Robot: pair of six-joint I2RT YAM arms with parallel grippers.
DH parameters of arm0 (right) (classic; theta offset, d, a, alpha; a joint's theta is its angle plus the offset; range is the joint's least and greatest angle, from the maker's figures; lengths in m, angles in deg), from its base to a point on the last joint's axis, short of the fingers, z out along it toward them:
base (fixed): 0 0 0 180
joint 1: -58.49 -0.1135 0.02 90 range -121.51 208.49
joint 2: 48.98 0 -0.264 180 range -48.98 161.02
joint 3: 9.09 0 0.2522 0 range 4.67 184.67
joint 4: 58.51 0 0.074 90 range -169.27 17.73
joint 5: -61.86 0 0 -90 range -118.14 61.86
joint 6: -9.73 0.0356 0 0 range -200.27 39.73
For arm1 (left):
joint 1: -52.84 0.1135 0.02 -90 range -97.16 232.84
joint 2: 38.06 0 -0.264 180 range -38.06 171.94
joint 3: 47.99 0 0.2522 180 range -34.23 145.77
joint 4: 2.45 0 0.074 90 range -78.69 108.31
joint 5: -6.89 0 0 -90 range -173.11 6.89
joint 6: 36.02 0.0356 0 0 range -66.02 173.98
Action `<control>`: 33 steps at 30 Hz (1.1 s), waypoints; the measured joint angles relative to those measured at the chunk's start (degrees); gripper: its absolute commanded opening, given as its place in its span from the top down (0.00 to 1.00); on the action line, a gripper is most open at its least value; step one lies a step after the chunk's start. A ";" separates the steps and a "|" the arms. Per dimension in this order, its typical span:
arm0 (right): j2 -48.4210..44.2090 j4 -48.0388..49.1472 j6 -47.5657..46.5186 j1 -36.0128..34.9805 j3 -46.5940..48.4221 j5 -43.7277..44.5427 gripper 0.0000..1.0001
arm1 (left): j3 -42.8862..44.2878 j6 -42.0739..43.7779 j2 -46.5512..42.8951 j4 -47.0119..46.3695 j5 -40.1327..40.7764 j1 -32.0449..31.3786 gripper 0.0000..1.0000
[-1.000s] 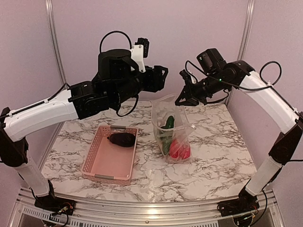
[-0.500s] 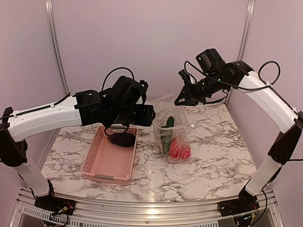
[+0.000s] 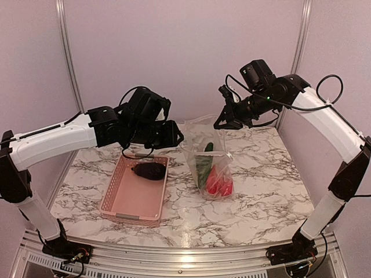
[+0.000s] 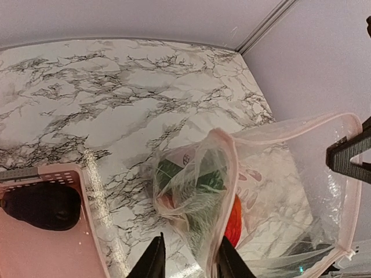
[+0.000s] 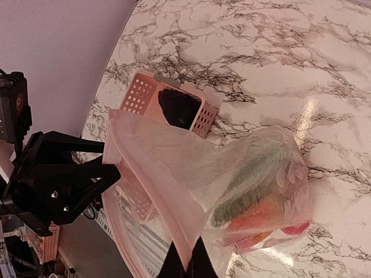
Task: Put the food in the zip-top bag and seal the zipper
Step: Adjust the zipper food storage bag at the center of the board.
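My right pincer (image 5: 186, 255) pinched the zip-top bag (image 5: 255, 174) by its rim, left pincer (image 4: 191, 242) was half spread around the other edge

Bag (image 3: 197, 136) open, cucumber (image 3: 204, 165), red pieces (image 3: 219, 184) inside; eggplant (image 3: 149, 171) in basket (image 3: 136, 197).

Your left arm (image 3: 52, 139) and right arm (image 3: 330, 124) both wear white shells on the long links, with black joints and wrists. Black cables loop loosely above both wrists. The left gripper (image 4: 191, 249) and right gripper (image 5: 186, 255) are black, with slim tapering fingers. A small green light (image 3: 270, 97) dots the right forearm.
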State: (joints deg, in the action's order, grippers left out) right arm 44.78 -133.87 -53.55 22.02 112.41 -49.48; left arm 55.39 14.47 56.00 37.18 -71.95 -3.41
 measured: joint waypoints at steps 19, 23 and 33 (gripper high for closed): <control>-0.09 -3.34 -1.40 0.44 7.63 7.13 1.00 | 11.98 0.61 3.78 -8.79 -6.54 -0.28 1.00; -0.20 -2.93 -1.31 0.52 0.92 7.17 1.00 | 12.15 0.31 5.77 -8.55 -8.17 -0.09 1.00; 0.42 -1.97 -1.46 0.74 2.93 6.84 1.00 | 12.35 2.49 6.54 -7.87 -8.15 0.55 0.64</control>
State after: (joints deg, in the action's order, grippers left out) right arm 45.20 -135.84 -55.01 22.76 115.34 -42.64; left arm 67.74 16.96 62.54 29.31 -80.10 -2.86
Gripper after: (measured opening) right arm 0.003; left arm 0.125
